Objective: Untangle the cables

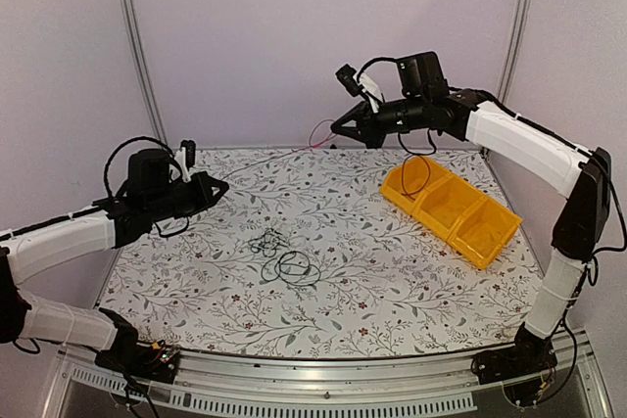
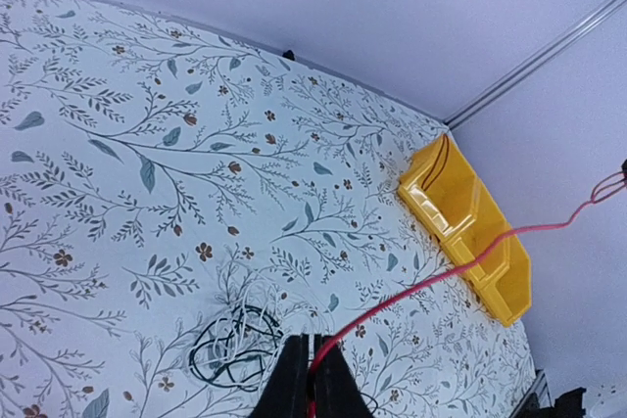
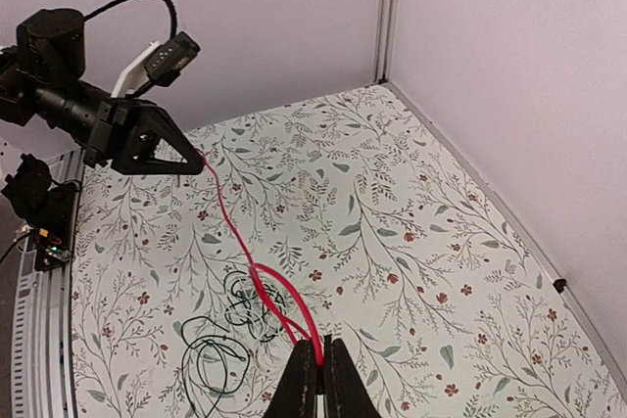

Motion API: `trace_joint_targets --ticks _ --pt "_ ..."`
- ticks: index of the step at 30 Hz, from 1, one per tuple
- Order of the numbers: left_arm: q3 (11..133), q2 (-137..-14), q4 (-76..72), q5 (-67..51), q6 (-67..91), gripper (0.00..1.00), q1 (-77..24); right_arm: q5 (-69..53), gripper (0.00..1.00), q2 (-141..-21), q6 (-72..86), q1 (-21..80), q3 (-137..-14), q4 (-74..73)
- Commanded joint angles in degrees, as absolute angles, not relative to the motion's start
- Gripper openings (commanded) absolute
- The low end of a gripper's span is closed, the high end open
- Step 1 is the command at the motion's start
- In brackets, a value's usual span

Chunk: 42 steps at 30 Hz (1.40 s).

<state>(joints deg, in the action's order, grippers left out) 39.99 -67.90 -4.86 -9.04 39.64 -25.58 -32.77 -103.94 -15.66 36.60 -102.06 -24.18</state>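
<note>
A thin red cable is stretched in the air between my two grippers. My left gripper is shut on one end, and the cable runs off to the right from it. My right gripper is shut on the other end, where the cable forms a small loop. In the top view the left gripper hovers over the table's left side and the right gripper is raised at the back centre. Below them a clump of black and whitish cables lies on the table; the same clump shows under my left gripper.
A yellow three-compartment bin stands at the back right, with a reddish-brown cable in its far compartment. The table carries a floral cloth. White walls and metal posts close the back and sides.
</note>
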Motion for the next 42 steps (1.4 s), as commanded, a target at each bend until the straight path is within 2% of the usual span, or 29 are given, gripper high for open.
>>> trace_joint_targets --ticks 1,6,12,15,19,22,24,30,31,34,35,38,42 --pt "37.5 -63.5 -3.4 -4.2 41.8 0.0 -24.2 -21.6 0.06 -101.1 -15.1 35.7 -99.2 -21.4" --pt "39.2 -63.7 -5.9 -7.1 39.8 0.0 -24.1 -25.1 0.06 -101.5 -14.9 35.8 -98.6 -21.3" --pt "42.8 -66.6 -5.2 -10.0 37.3 0.0 -24.2 -37.5 0.1 -102.2 -15.0 35.8 -99.0 -22.6" --pt "44.4 -66.9 -4.7 -9.9 36.1 0.0 -24.2 -39.8 0.14 -102.2 -14.8 35.7 -98.9 -23.0" --pt "47.1 -66.1 -4.3 -9.7 33.8 0.0 -24.3 -33.5 0.19 -102.1 -14.5 35.7 -98.7 -22.8" --pt "51.0 -65.2 -2.7 -9.0 31.3 0.0 -24.3 -24.3 0.06 -102.5 -13.8 35.4 -97.9 -22.2" --pt "55.0 -65.6 -0.5 -8.8 29.5 0.0 -24.3 -25.6 0.08 -102.7 -15.0 34.9 -97.4 -22.5" --pt "63.7 -69.8 4.9 -13.9 28.5 0.0 -24.5 -41.6 0.27 -103.1 -20.0 35.1 -100.5 -26.2" --pt "64.7 -70.4 4.6 -14.4 29.0 0.0 -24.7 -42.5 0.33 -103.4 -20.3 35.1 -101.1 -26.3" --pt "68.0 -72.6 3.8 -15.7 30.3 0.0 -25.6 -43.9 0.57 -104.4 -21.0 35.6 -102.4 -26.7" --pt "69.3 -73.4 3.7 -16.2 30.5 0.0 -26.0 -43.9 0.61 -104.8 -21.7 35.9 -102.8 -27.1" --pt "73.3 -75.8 3.8 -17.7 30.7 0.0 -27.8 -44.7 0.68 -106.1 -23.9 37.1 -103.6 -27.2" --pt "76.3 -78.5 3.8 -19.3 30.7 0.0 -29.9 -44.9 0.71 -106.9 -24.6 38.8 -103.8 -25.7"
